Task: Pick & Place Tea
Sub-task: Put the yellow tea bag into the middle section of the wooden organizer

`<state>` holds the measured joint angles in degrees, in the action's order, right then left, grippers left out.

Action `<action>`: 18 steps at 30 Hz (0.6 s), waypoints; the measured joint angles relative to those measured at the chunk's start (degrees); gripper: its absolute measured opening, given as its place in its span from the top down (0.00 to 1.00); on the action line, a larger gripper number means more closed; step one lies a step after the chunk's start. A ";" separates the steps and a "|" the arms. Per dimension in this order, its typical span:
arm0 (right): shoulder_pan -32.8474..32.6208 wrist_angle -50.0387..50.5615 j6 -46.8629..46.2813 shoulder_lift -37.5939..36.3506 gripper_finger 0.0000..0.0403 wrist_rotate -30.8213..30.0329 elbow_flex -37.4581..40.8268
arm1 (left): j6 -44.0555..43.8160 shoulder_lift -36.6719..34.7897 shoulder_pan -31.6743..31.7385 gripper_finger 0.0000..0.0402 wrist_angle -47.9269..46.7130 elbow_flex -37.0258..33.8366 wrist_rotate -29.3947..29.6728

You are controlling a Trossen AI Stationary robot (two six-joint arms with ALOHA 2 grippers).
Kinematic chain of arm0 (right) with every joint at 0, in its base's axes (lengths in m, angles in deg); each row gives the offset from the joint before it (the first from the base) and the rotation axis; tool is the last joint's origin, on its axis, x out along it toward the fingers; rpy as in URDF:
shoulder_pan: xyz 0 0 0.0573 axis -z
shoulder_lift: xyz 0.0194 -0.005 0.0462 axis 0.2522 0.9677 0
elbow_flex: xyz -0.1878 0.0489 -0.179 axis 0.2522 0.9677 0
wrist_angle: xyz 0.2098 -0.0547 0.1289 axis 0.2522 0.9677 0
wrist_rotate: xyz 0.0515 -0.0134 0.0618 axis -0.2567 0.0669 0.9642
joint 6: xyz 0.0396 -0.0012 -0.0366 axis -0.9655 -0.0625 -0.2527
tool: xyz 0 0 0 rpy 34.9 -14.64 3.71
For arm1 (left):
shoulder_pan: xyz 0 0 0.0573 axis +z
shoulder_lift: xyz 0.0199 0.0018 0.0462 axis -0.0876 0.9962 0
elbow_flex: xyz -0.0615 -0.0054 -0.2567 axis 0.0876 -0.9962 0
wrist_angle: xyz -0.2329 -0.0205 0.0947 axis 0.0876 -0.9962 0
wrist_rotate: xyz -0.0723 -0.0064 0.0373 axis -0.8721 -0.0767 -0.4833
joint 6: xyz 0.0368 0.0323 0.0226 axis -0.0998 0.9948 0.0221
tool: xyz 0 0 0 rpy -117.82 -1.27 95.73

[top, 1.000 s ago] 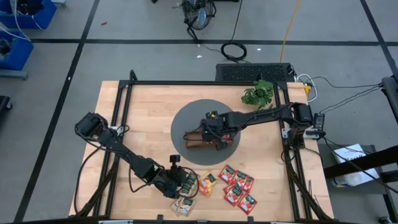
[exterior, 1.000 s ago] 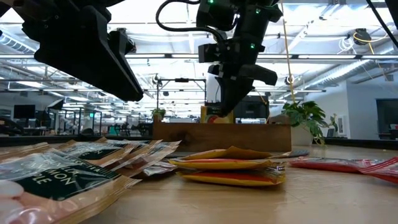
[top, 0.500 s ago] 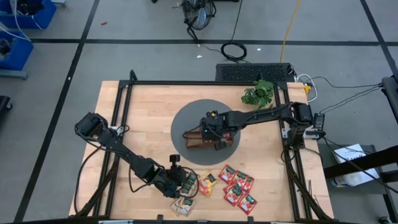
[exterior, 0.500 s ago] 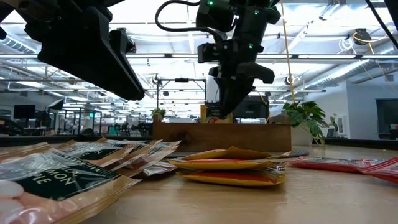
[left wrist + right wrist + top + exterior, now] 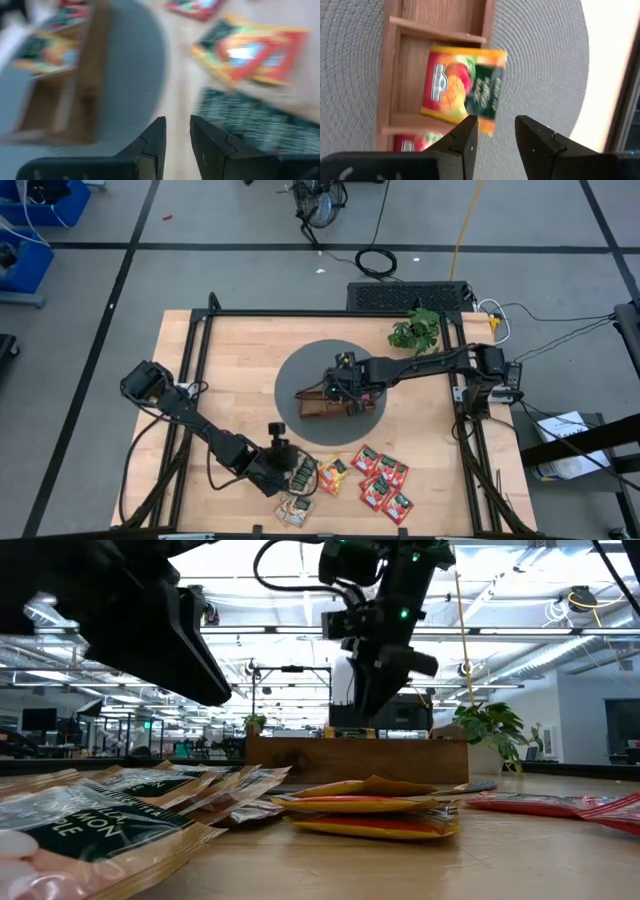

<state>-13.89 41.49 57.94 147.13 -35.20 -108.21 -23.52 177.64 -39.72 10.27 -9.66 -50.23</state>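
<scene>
An orange tea packet (image 5: 465, 90) lies in the middle compartment of the brown wooden tray (image 5: 395, 75), its dark green end resting over the tray's side wall. A red packet (image 5: 415, 143) lies in the neighbouring compartment. My right gripper (image 5: 496, 130) hovers open just above the tray (image 5: 320, 408). At the near edge, my left gripper (image 5: 177, 132) stands open beside a dark green packet (image 5: 302, 473), with nothing between its fingers. More tea lies loose there: a few stacked orange packets (image 5: 332, 475), several red ones (image 5: 382, 482) and two pale ones (image 5: 295, 508).
The tray sits on a round grey mat (image 5: 300, 370) at the table's middle. A green leafy plant (image 5: 415, 330) stands at the far right. The wooden table (image 5: 230, 360) lies bare on the left and far sides.
My right gripper has opened above the tray and let go of the orange packet, which now lies in the middle compartment. My left gripper has tipped and turned a little where it stands, near the loose packets.
</scene>
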 joint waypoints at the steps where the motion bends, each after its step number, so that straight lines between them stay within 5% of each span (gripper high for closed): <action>1: 0.03 0.21 -0.28 -0.94 0.71 1.35 0.02 | -1.28 0.00 0.02 0.77 -1.09 0.00 1.71; 6: -0.70 -7.37 -3.03 -10.31 0.76 15.93 7.65 | -3.57 0.00 0.04 0.77 -1.13 0.00 3.84; 11: -2.16 -20.29 -5.03 -22.85 0.89 6.23 23.76 | -5.88 0.97 0.73 0.77 -0.88 0.00 3.30; 14: 0.50 -26.78 -7.92 -29.38 0.98 6.70 31.97 | -6.56 2.48 2.14 0.77 1.51 0.00 3.15; 18: 4.03 -31.79 -11.38 -33.87 0.98 7.85 39.39 | -4.90 3.85 5.05 0.77 4.13 0.05 0.67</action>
<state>-9.87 9.70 46.57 113.26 -27.35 -68.83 -28.42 181.49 -34.67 14.40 -9.61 -49.55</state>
